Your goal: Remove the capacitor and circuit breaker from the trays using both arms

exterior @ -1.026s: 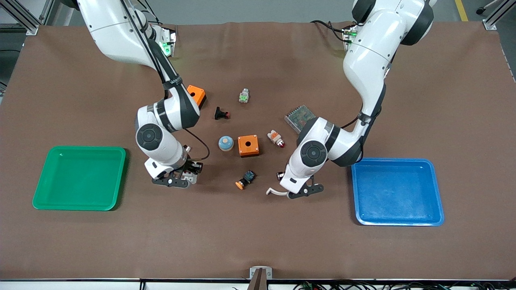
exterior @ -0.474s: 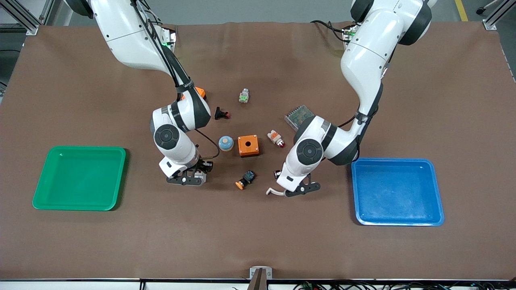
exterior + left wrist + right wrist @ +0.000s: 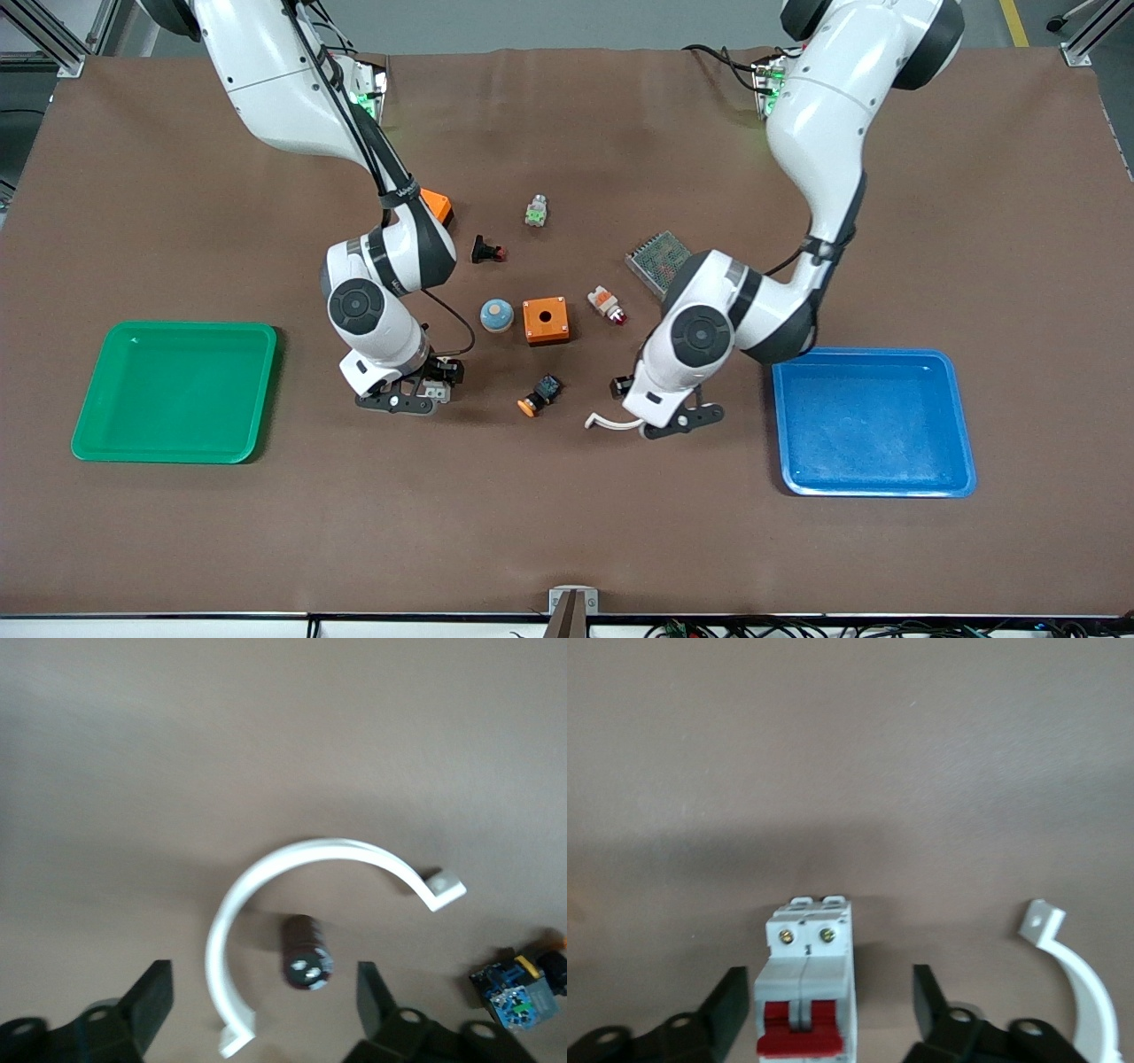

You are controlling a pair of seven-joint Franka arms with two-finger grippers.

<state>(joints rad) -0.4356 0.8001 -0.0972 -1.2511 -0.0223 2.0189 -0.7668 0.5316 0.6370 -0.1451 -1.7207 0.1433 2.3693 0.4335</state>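
Since a second ago both arms have shifted and let go. The capacitor point(image 3: 306, 952) lies on the counter point(image 3: 567, 514) between my left gripper's point(image 3: 266, 1010) spread fingers; the circuit breaker point(image 3: 804, 988) between the right gripper's point(image 3: 828, 1014). I'd lift straight up; contact with the breaker is hard to judge. Green tray point(image 3: 177, 390) and blue tray point(image 3: 873, 421) sit empty.
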